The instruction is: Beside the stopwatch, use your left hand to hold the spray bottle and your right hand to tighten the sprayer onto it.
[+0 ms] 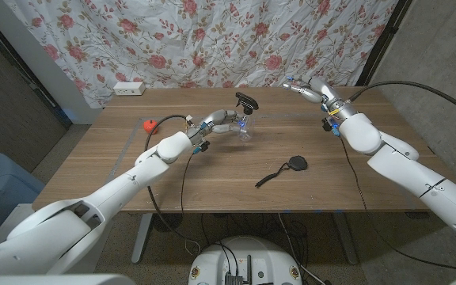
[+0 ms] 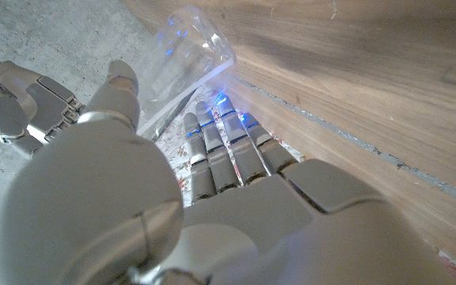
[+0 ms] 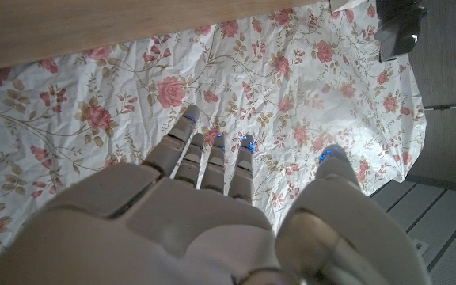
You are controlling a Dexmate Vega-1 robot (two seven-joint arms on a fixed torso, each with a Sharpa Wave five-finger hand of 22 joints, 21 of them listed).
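Left robot hand (image 1: 226, 121) grips the spray bottle (image 1: 244, 129) (sprayer (image 1: 246, 100) on top); right robot hand (image 1: 305, 89) hangs spread, holding nothing.

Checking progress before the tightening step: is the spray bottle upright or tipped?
Upright: the spray bottle is held above the table, black sprayer on top, left hand at it.

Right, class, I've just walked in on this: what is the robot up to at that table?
The left hand holds a clear spray bottle near the middle of the wooden table, with the black sprayer on top. The right hand is raised near the far edge, apart from the bottle, fingers spread and holding nothing. A black stopwatch with its cord lies nearer the front. So tightening is not under way right now.
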